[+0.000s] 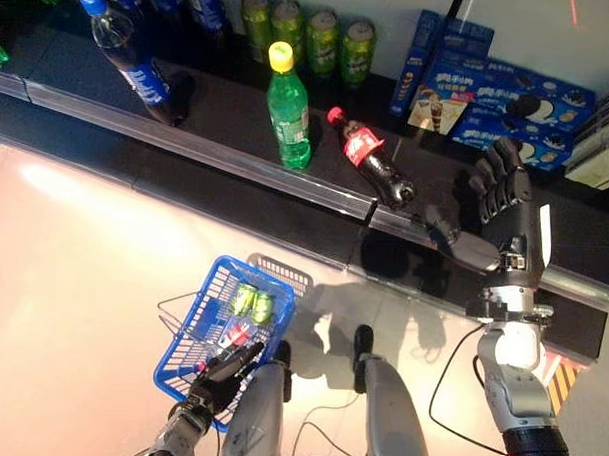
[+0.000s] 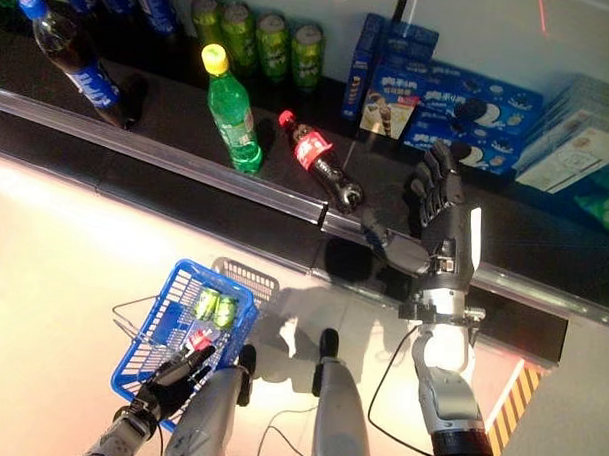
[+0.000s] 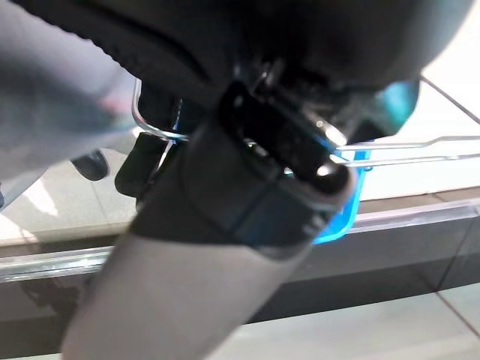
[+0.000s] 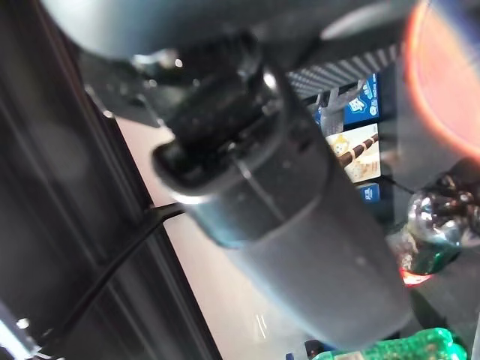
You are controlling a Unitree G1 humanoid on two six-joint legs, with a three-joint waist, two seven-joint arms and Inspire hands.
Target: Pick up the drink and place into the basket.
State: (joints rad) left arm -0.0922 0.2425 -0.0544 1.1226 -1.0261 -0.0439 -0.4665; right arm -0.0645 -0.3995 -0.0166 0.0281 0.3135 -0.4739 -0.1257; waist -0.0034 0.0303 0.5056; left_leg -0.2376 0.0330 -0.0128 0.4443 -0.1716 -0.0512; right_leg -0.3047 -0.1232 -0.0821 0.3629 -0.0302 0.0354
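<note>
A small cola bottle with a red cap and label (image 1: 371, 154) lies on its side on the dark shelf, cap pointing away. My right hand (image 1: 502, 208) hovers open just to its right, fingers spread upward and thumb reaching toward the bottle's base without touching it. Low on the left hangs a blue plastic basket (image 1: 189, 336) holding two green cans (image 1: 253, 303) and a small red item. My left hand (image 1: 220, 370) is at the basket's near rim, and in the left wrist view the wire handle (image 3: 420, 148) runs through it.
A green bottle with a yellow cap (image 1: 289, 109) stands left of the cola. A large blue-labelled cola bottle (image 1: 130, 58) stands further left. Green cans (image 1: 309, 30) line the back, with blue biscuit boxes (image 1: 501, 97) at the right. A metal rail (image 1: 237, 162) edges the shelf.
</note>
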